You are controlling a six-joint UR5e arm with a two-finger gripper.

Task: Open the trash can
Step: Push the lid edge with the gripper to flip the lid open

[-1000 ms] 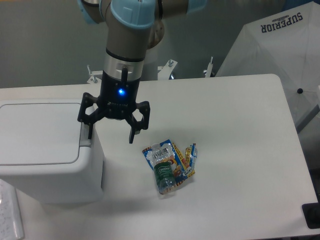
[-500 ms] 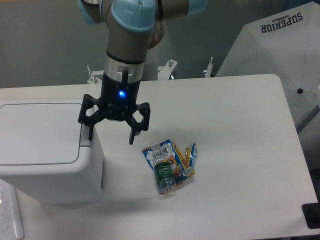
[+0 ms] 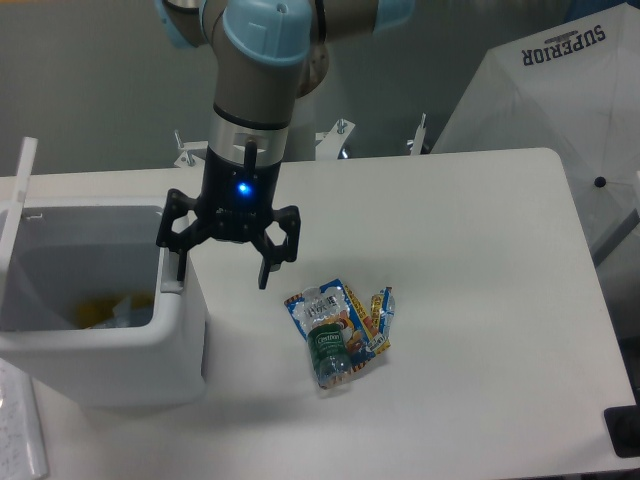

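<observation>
1. Lying nearest on the white table (image 3: 480, 300) is one crushed bottle (image 3: 333, 352) among colourful wrappers
2. One trash can (image 3: 120, 340) sits at the table's left edge, its lid (image 3: 17, 205) standing upright at the far left, mouth facing up, long side running left to right, something yellow inside
3. One gripper (image 3: 222, 273) hangs over the can's right rim, fingers spread apart, holding nothing

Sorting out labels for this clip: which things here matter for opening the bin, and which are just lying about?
Part of the job:
trash can, its lid now up
gripper, open, at the grey tab

Just lying about:
crushed bottle
white umbrella
</observation>
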